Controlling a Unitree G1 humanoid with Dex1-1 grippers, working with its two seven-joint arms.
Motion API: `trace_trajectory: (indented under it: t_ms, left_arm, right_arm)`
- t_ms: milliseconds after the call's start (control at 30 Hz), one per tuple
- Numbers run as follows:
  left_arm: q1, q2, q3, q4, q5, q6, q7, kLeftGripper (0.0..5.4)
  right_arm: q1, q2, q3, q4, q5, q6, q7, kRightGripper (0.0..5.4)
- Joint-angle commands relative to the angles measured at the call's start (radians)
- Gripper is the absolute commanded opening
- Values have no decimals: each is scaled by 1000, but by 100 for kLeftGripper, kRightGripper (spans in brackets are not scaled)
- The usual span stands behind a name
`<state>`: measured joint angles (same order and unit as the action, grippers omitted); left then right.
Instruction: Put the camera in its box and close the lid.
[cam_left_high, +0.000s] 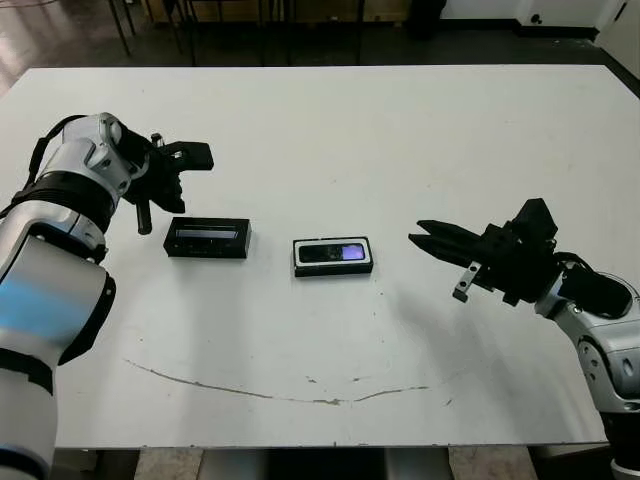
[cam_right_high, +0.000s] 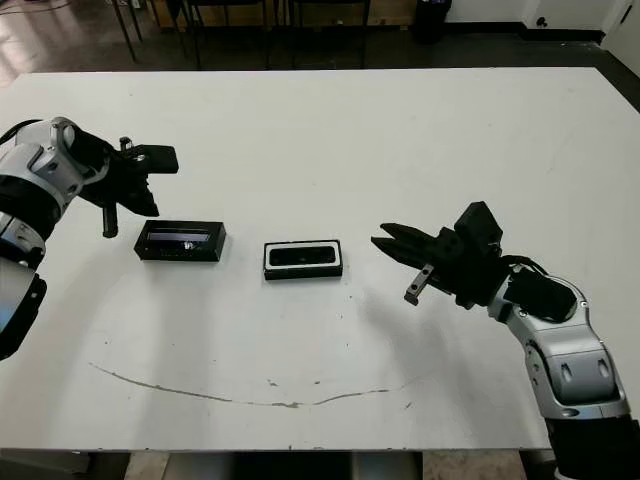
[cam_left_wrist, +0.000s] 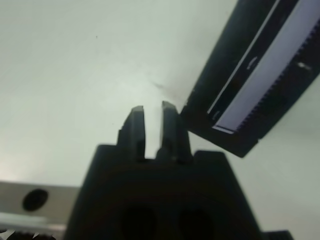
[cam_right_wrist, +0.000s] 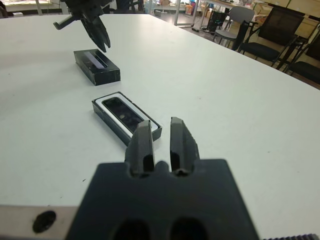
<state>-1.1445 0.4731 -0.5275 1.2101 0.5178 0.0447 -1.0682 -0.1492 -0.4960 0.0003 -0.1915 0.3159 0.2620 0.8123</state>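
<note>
Currently the camera lies flat inside the box, its small bluish-purple screen facing up, with the white lining visible around it. The box stands on the white tabletop, well apart from the right gripper and ahead of its fingertips, toward the robot's left. The right gripper hovers above the tabletop with its two fingers close together, a narrow gap between them, clamped on nothing.

The lid lies flat on the tabletop, separate from the box and further to the robot's left, with its pale glossy strip facing up. The box is uncovered. The left gripper hangs just beside the lid, above its outer end, and points downward. In the left wrist view its fingers stand nearly together with a thin slit between them, holding nothing; a corner of the lid lies just beside the fingertips, and contact cannot be determined.

A thin dark curved scratch runs across the tabletop nearer the robot than both grippers.
</note>
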Motion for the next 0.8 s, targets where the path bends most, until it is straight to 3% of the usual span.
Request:
trace_trajectory:
  t_ms: [33,233,333,600,800]
  left_arm:
    - [41,13,-10,-6,19,-27,16,0]
    - [71,30,-5,-26,24,-89,43,0]
    - [87,40,23,-27,1,-76,33,0]
    - [147,102,42,-124,-17,-188,4,0]
    - [210,165,70,-238,-67,-185,-122,0]
  right_arm:
    - [18,-16,4,19,1,-10,19,1]
    - [21,-17,4,35,-11,-37,26,1]
    - [24,-26,4,23,-13,-11,17,1]
    - [19,-32,3,45,1,-11,32,1]
    - [10,-33,2,65,-1,-23,39,1]
